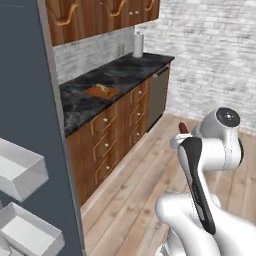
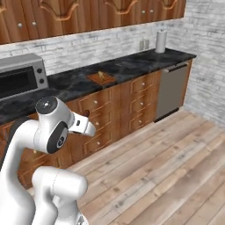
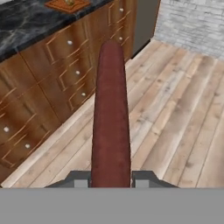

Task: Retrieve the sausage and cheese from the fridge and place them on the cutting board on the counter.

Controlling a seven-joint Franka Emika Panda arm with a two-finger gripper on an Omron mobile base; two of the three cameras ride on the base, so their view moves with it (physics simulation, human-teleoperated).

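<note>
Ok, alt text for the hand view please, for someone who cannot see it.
The gripper is shut on a dark red sausage, which points away over a wooden floor. At upper left run brown drawers under a black counter, with the cutting board at the top edge.

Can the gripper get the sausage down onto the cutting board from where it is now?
Probably not yet. The gripper, shut on the sausage, hangs over the wooden floor, apart from the counter; the cutting board lies farther along. Nothing blocks the way.
</note>
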